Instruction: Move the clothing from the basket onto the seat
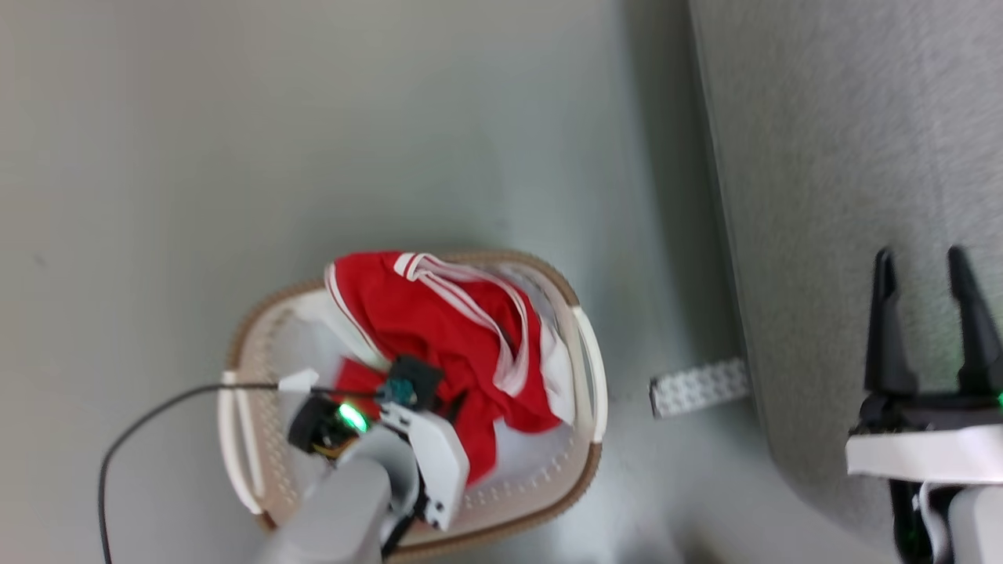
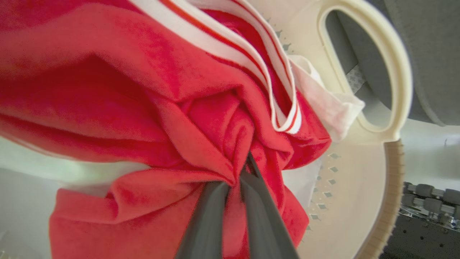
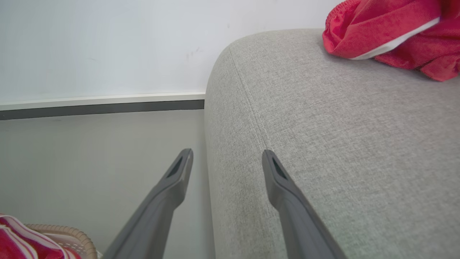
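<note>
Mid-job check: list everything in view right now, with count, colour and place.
clothing in basket: one heap, piece count unclear, red with white stripes, inside the basket
clothing on seat: one bundle, red with white trim, lying on the seat top
basket: one, white with a brown rim, on the floor left of the seat
seat: one, light grey, at the right
strip: one, white, perforated, on the floor at the seat's edge
cable: one, black, running across the floor to the left arm
floor: grey, under the basket
wall: white with a dark baseboard, behind the seat
left gripper: one, dark, shut on the clothing in basket
right gripper: one, dark, open, over the seat's edge, holding nothing
</note>
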Motion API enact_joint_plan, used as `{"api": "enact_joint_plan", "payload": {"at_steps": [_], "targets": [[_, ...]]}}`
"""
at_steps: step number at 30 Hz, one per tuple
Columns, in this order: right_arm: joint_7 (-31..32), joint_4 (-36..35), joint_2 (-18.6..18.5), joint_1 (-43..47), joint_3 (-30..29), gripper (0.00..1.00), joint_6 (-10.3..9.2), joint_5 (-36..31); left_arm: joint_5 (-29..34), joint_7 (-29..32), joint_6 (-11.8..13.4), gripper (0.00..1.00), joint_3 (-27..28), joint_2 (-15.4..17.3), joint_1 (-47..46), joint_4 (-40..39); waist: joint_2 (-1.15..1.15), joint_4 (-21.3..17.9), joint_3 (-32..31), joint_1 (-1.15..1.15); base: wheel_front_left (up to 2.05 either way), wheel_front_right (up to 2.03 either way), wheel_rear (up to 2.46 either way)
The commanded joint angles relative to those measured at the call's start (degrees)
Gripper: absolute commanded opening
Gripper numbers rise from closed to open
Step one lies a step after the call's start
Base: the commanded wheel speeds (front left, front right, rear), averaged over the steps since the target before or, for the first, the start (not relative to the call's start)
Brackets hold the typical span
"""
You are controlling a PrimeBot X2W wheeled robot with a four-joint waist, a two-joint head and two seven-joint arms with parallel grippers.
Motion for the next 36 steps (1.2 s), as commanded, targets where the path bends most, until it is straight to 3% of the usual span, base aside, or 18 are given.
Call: {"api": "enact_joint_plan", "payload": {"at_steps": [1, 9, 17, 29, 36], "targets": [[0.14, 1.22, -0.33, 2.08, 0.48, 1.00, -0.21, -0.67, -3.50, -0.87, -0.10, 0.00, -1.01, -0.12, 2.72, -2.13, 0.00, 3.24, -8.60, 0.00, 0.00, 0.00, 0.00], [0.14, 3.46, -0.33, 5.43, 0.65, 1.00, -0.20, -1.50, -14.09, -1.69, -0.12, 0.00, -1.85, -0.04, 8.41, -11.18, 0.00, 7.28, -19.98, 0.00, 0.00, 0.00, 0.00], [0.14, 5.38, -0.32, 10.05, 0.72, 1.00, -0.20, -2.98, -16.74, -0.45, 0.75, 0.00, -1.24, 2.17, 13.64, -20.06, 0.00, 10.39, -31.50, 0.00, 0.00, 0.00, 0.00], [0.14, 6.69, -0.32, 15.70, 2.56, 1.00, -0.20, -3.11, -18.53, 3.11, 7.65, 0.00, 1.96, 8.14, 20.12, -36.02, 0.00, 12.62, -44.24, 0.00, 0.00, 0.00, 0.00], [0.14, 6.41, -0.32, 17.69, 3.11, 1.00, -0.20, -2.50, -17.96, 3.58, 11.95, 0.00, 4.52, 12.63, 23.10, -43.76, 0.00, 12.89, -47.56, 0.00, 0.00, 0.00, 0.00]]}}
